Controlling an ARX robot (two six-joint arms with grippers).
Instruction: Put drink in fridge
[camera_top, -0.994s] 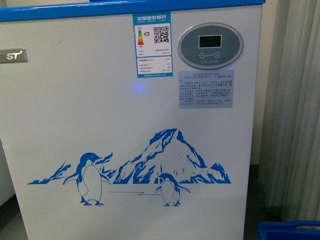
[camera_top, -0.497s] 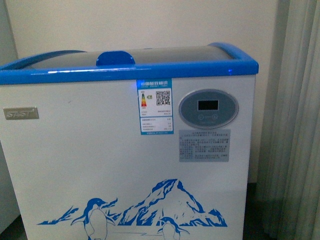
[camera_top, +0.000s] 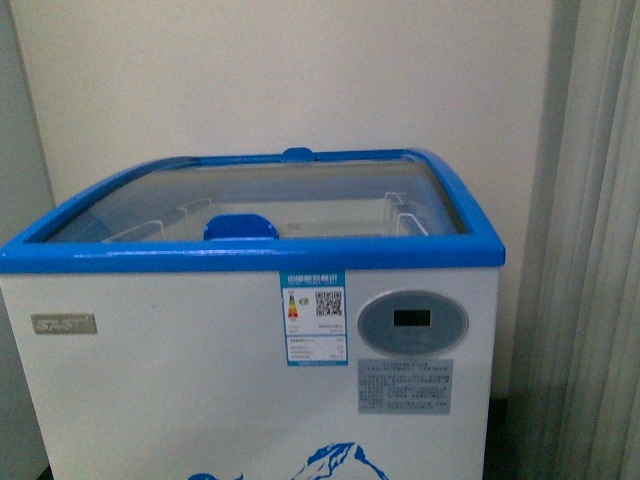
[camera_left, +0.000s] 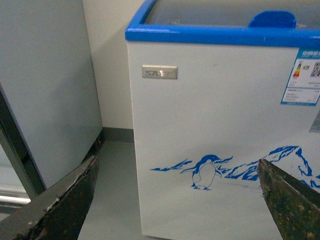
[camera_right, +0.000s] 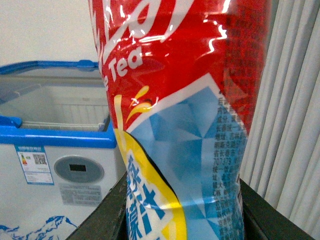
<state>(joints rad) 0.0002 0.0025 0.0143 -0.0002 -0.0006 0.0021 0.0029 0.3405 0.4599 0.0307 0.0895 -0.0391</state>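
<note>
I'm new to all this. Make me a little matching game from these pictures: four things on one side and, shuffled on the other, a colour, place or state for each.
Things:
1 drink
2 left gripper
3 lid handle
4 curtain

Descriptions:
A open, holding nothing
B blue, on top of the fridge
C pale, to the right of the fridge
D red-labelled, clamped in the right gripper

Pairs: 1-D, 2-A, 3-B, 4-C.

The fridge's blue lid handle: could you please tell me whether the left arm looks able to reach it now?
Probably not: the left gripper is open and empty, facing the fridge, but still well short of the lid handle.
</note>
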